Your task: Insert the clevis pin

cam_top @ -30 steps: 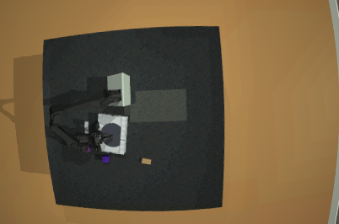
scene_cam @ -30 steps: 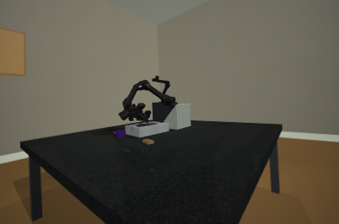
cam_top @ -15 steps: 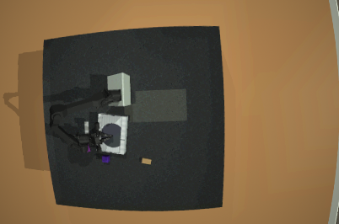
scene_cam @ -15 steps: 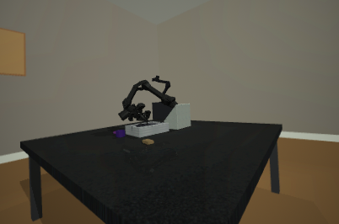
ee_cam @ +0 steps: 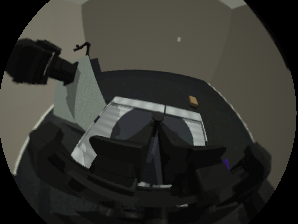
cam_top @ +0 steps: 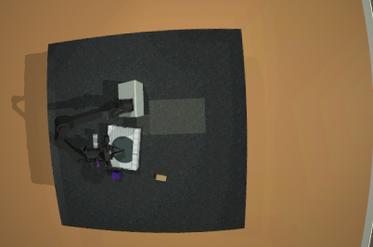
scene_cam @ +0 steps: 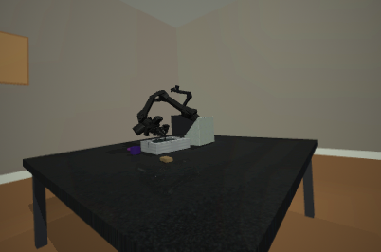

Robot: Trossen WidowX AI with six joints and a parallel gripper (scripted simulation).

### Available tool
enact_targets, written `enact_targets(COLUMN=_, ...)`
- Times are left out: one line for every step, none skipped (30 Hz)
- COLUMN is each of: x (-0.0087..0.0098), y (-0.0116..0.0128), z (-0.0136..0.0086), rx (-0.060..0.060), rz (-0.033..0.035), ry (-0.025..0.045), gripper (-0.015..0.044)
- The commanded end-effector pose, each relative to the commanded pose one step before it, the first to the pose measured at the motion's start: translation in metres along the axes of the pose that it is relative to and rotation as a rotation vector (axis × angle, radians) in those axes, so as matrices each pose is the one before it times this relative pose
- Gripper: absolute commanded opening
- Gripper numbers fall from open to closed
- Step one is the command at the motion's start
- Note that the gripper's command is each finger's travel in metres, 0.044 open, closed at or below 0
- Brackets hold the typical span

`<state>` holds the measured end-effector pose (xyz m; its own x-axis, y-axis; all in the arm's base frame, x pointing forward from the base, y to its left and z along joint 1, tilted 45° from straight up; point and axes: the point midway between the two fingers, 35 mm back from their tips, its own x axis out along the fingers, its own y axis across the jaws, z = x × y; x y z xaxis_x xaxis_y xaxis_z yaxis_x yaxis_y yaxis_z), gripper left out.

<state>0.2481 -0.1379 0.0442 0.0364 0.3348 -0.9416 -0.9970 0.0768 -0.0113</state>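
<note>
The pale rimmed tray [cam_top: 137,140] [scene_cam: 163,148] [ee_cam: 137,105] stands on the table. The wide dark grey disc [cam_top: 122,142] [ee_cam: 125,124] lies inside it and looks flat. My gripper [cam_top: 122,151] [ee_cam: 156,123] reaches in over the disc's middle, its fingers nearly together. It is shut on the clevis pin, whose small round dark head [ee_cam: 158,116] shows at the fingertips in the wrist view. The pin's shank, the disc's hole and the tray's pin hole are hidden by the fingers. I cannot tell whether the pin is in the holes.
A pale block [cam_top: 130,97] [scene_cam: 205,131] [ee_cam: 75,102] stands beside the tray, near the arm. A purple object [cam_top: 116,175] [scene_cam: 136,150] [ee_cam: 226,164] sits close to another tray side. A small tan block [cam_top: 160,177] [scene_cam: 166,159] [ee_cam: 193,101] lies farther out. A small white piece [cam_top: 96,140] lies near the tray.
</note>
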Motion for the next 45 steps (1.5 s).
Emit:
enact_targets(x=-0.00107, y=-0.00244, z=-0.00072, rx=0.0028, rz=-0.00523, ry=0.0025, gripper=0.0)
enact_targets(x=-0.00003, y=-0.00018, z=-0.00002, rx=0.0, rz=-0.00001, ry=0.0, gripper=0.0)
enact_targets(x=-0.00004, y=-0.00017, z=-0.00002, rx=0.0, rz=-0.00001, ry=0.0, gripper=0.0)
enact_targets(x=-0.00004, y=-0.00016, z=-0.00002, rx=0.0, rz=-0.00001, ry=0.0, gripper=0.0)
enact_targets(x=-0.00004, y=-0.00015, z=-0.00002, rx=0.0, rz=-0.00001, ry=0.0, gripper=0.0)
enact_targets(x=-0.00004, y=-0.00016, z=-0.00002, rx=0.0, rz=-0.00001, ry=0.0, gripper=0.0)
enact_targets(x=-0.00004, y=-0.00017, z=-0.00002, rx=0.0, rz=-0.00001, ry=0.0, gripper=0.0)
enact_targets(x=-0.00004, y=-0.00016, z=-0.00002, rx=0.0, rz=-0.00001, ry=0.0, gripper=0.0)
enact_targets(x=-0.00004, y=-0.00016, z=-0.00002, rx=0.0, rz=-0.00001, ry=0.0, gripper=0.0)
enact_targets(x=-0.00008, y=-0.00013, z=-0.00004, rx=0.0, rz=-0.00001, ry=0.0, gripper=0.0)
enact_targets(x=-0.00006, y=-0.00014, z=-0.00003, rx=0.0, rz=-0.00001, ry=0.0, gripper=0.0)
enact_targets(x=-0.00005, y=-0.00015, z=-0.00003, rx=0.0, rz=-0.00001, ry=0.0, gripper=0.0)
enact_targets(x=-0.00005, y=-0.00015, z=-0.00003, rx=0.0, rz=-0.00001, ry=0.0, gripper=0.0)
enact_targets(x=-0.00005, y=-0.00015, z=-0.00003, rx=0.0, rz=-0.00001, ry=0.0, gripper=0.0)
enact_targets(x=-0.00005, y=-0.00015, z=-0.00002, rx=0.0, rz=-0.00001, ry=0.0, gripper=0.0)
enact_targets(x=-0.00005, y=-0.00014, z=-0.00003, rx=0.0, rz=-0.00001, ry=0.0, gripper=0.0)
enact_targets(x=-0.00005, y=-0.00013, z=-0.00002, rx=0.0, rz=-0.00001, ry=0.0, gripper=0.0)
enact_targets(x=-0.00005, y=-0.00014, z=-0.00003, rx=0.0, rz=-0.00001, ry=0.0, gripper=0.0)
enact_targets(x=-0.00005, y=-0.00014, z=-0.00003, rx=0.0, rz=-0.00001, ry=0.0, gripper=0.0)
enact_targets(x=-0.00006, y=-0.00014, z=-0.00003, rx=0.0, rz=-0.00001, ry=0.0, gripper=0.0)
enact_targets(x=-0.00006, y=-0.00014, z=-0.00003, rx=0.0, rz=-0.00001, ry=0.0, gripper=0.0)
enact_targets(x=-0.00006, y=-0.00015, z=-0.00003, rx=0.0, rz=-0.00001, ry=0.0, gripper=0.0)
enact_targets(x=-0.00006, y=-0.00014, z=-0.00003, rx=0.0, rz=-0.00001, ry=0.0, gripper=0.0)
enact_targets(x=-0.00006, y=-0.00014, z=-0.00003, rx=0.0, rz=-0.00001, ry=0.0, gripper=0.0)
enact_targets(x=-0.00006, y=-0.00014, z=-0.00003, rx=0.0, rz=-0.00001, ry=0.0, gripper=0.0)
enact_targets(x=-0.00006, y=-0.00014, z=-0.00003, rx=0.0, rz=-0.00001, ry=0.0, gripper=0.0)
enact_targets(x=-0.00006, y=-0.00013, z=-0.00003, rx=0.0, rz=-0.00001, ry=0.0, gripper=0.0)
enact_targets(x=-0.00006, y=-0.00013, z=-0.00003, rx=0.0, rz=-0.00001, ry=0.0, gripper=0.0)
enact_targets(x=-0.00006, y=-0.00012, z=-0.00003, rx=0.0, rz=-0.00001, ry=0.0, gripper=0.0)
enact_targets(x=-0.00006, y=-0.00012, z=-0.00003, rx=0.0, rz=-0.00001, ry=0.0, gripper=0.0)
enact_targets(x=-0.00006, y=-0.00012, z=-0.00003, rx=0.0, rz=-0.00001, ry=0.0, gripper=0.0)
enact_targets(x=-0.00006, y=-0.00012, z=-0.00003, rx=0.0, rz=-0.00001, ry=0.0, gripper=0.0)
enact_targets(x=-0.00006, y=-0.00012, z=-0.00003, rx=0.0, rz=-0.00001, ry=0.0, gripper=0.0)
enact_targets(x=-0.00006, y=-0.00012, z=-0.00003, rx=0.0, rz=-0.00001, ry=0.0, gripper=0.0)
enact_targets(x=-0.00006, y=-0.00012, z=-0.00003, rx=0.0, rz=-0.00001, ry=0.0, gripper=0.0)
enact_targets(x=-0.00006, y=-0.00012, z=-0.00003, rx=0.0, rz=-0.00001, ry=0.0, gripper=0.0)
enact_targets(x=-0.00006, y=-0.00012, z=-0.00003, rx=0.0, rz=-0.00001, ry=0.0, gripper=0.0)
enact_targets(x=-0.00006, y=-0.00012, z=-0.00003, rx=0.0, rz=-0.00001, ry=0.0, gripper=0.0)
enact_targets(x=-0.00006, y=-0.00012, z=-0.00003, rx=0.0, rz=-0.00001, ry=0.0, gripper=0.0)
enact_targets(x=-0.00006, y=-0.00012, z=-0.00003, rx=0.0, rz=-0.00001, ry=0.0, gripper=0.0)
enact_targets(x=-0.00006, y=-0.00012, z=-0.00003, rx=0.0, rz=-0.00001, ry=0.0, gripper=0.0)
enact_targets(x=-0.00006, y=-0.00012, z=-0.00003, rx=0.0, rz=-0.00001, ry=0.0, gripper=0.0)
enact_targets(x=-0.00007, y=-0.00012, z=-0.00003, rx=0.0, rz=-0.00001, ry=0.0, gripper=0.0)
enact_targets(x=-0.00007, y=-0.00013, z=-0.00003, rx=0.0, rz=-0.00001, ry=0.0, gripper=0.0)
enact_targets(x=-0.00007, y=-0.00012, z=-0.00003, rx=0.0, rz=-0.00001, ry=0.0, gripper=0.0)
